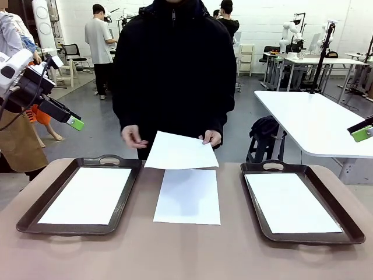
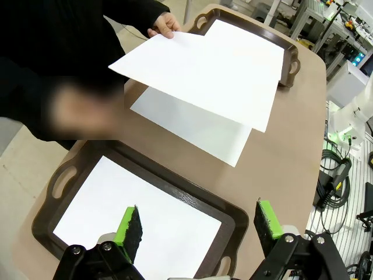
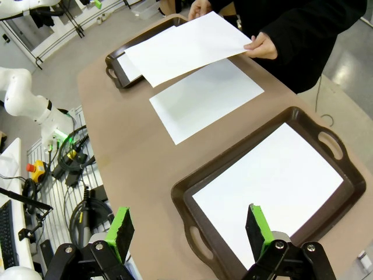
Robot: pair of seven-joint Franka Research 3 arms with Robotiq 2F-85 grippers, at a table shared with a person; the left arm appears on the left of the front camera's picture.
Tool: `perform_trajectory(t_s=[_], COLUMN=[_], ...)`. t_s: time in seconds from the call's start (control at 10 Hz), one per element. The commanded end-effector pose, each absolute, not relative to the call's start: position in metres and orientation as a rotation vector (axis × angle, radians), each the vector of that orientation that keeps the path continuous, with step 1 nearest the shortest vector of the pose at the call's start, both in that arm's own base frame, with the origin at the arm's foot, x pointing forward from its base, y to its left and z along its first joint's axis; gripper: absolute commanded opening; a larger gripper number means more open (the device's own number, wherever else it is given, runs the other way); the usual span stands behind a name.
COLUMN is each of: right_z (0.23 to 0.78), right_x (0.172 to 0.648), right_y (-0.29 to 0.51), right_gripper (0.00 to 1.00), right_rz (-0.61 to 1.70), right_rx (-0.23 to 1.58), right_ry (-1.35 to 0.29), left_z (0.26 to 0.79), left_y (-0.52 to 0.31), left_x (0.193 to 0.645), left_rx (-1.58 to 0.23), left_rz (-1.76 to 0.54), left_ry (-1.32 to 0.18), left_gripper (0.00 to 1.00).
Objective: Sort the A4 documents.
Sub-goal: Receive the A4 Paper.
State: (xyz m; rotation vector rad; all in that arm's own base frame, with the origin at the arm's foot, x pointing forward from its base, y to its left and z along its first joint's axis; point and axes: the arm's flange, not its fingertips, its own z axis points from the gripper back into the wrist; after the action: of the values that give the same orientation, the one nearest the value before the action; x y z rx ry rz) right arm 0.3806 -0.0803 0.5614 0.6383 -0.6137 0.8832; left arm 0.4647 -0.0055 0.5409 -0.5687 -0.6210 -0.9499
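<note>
A person in a black jacket holds one white A4 sheet in the air by its far corner, above another sheet lying flat on the table's middle. The held sheet hangs over the flat one. Each dark brown tray holds a white sheet: the left tray and the right tray. My left gripper hovers open, high at the left above the left tray. My right gripper stands open at the right edge, above the right tray.
The person's hand grips the raised sheet; the other hand hangs free beside it. A white table and a black bag on a stool stand behind at the right. The brown table's front strip is bare.
</note>
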Motion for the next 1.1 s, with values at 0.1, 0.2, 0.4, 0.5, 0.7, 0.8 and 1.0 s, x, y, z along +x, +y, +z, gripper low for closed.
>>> perform_trajectory(t_s=[0.1, 0.2, 0.4, 0.5, 0.7, 0.8, 1.0], right_z=[0.5608, 0.5608, 0.5608, 0.5608, 0.5608, 0.5608, 0.5608], right_x=[0.3806, 0.3806, 0.3806, 0.3806, 0.3806, 0.3806, 0.3806], right_y=[-0.0802, -0.0802, -0.0802, -0.0802, -0.0802, -0.0802, -0.0802], right_gripper=[1.00, 1.00, 1.00, 1.00, 1.00, 1.00, 1.00], right_rz=[0.883, 0.883, 0.883, 0.883, 0.883, 0.883, 0.883], right_rx=[0.637, 0.637, 0.637, 0.637, 0.637, 0.637, 0.637], right_ry=[-0.615, -0.615, -0.615, -0.615, -0.615, -0.615, -0.615], left_z=[0.5424, 0.5424, 0.5424, 0.5424, 0.5424, 0.5424, 0.5424], left_y=[-0.0055, -0.0055, -0.0055, -0.0055, -0.0055, -0.0055, -0.0055], left_x=[0.4640, 0.4640, 0.4640, 0.4640, 0.4640, 0.4640, 0.4640], left_rx=[-0.564, -0.564, -0.564, -0.564, -0.564, -0.564, -0.564], left_rz=[-0.950, -0.950, -0.950, -0.950, -0.950, -0.950, -0.950], left_ry=[-0.626, -0.626, -0.626, -0.626, -0.626, -0.626, -0.626], left_gripper=[1.00, 1.00, 1.00, 1.00, 1.00, 1.00, 1.00])
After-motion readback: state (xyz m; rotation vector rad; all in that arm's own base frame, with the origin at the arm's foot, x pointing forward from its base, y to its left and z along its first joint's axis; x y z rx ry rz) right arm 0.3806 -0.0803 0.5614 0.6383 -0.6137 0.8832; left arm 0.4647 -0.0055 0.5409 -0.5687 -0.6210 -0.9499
